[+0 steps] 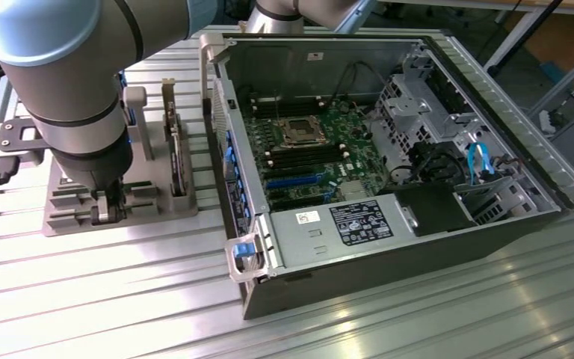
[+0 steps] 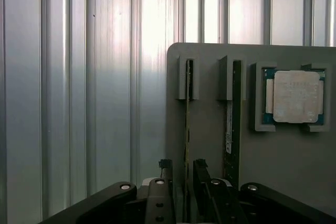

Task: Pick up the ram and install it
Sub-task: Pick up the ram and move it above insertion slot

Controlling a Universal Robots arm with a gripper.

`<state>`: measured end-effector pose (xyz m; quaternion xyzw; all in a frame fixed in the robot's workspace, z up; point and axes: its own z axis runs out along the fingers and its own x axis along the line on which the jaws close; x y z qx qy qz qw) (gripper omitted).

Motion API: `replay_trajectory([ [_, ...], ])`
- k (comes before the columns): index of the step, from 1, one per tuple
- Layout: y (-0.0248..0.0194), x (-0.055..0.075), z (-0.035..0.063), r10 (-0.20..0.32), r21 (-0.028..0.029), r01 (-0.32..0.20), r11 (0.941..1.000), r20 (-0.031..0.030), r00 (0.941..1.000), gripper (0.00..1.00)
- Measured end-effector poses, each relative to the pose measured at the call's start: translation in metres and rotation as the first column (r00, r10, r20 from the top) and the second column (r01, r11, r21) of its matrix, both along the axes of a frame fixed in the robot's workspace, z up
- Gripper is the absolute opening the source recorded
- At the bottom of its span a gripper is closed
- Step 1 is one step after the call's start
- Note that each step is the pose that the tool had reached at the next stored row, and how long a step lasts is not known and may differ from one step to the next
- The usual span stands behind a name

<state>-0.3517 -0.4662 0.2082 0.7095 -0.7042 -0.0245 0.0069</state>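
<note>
The ribbed metal bench (image 1: 117, 299) carries everything here. The biggest item on it is the case (image 1: 397, 254), lying on its side with the panel off, toward the bench edge at the exterior view's right. Inside are the green motherboard (image 1: 307, 157), a socket (image 1: 297, 133) and a silver power supply (image 1: 352, 221) with a label.

The arm (image 1: 68, 75) (thick grey tube, dark joints) comes down over the bench's side at the exterior view's left. It ends at a grey holder (image 1: 158, 209) that sits flat on the bench beside the case.

The holder has upright slots. A dark card (image 2: 234, 119) stands on edge in one. The ram (image 2: 187, 124) stands on edge in the neighbouring slot, parallel to the card and a little apart from it, one end held in the slot's post. The wrist view shows it as a thin green line.

The claw (image 2: 182, 169) is low over the holder at the ram's other end. Its jaws are spread, one dark finger (image 2: 166, 171) on each side of the ram. This finger stands clear of the board with a gap showing; the other sits just beside it. The ram is straddled but not clamped.

A square silver processor (image 2: 294, 97) lies flat in a recess of the holder, beyond the card from the ram.
</note>
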Motion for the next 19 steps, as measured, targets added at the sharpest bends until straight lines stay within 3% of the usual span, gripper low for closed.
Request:
replay_trajectory([
  [8, 0.0, 0.0, -0.0001, 0.0, 0.0001, 0.0, 1.0, 0.0001, 1.0, 0.29],
  [9, 0.0, 0.0, -0.0001, 0.0, 0.0001, 0.0, 1.0, 0.0002, 1.0, 0.22],
  [19, 0.0003, 0.0001, -0.0002, 0.0, 0.0003, 0.0, 1.0, 0.0003, 1.0, 0.22],
])
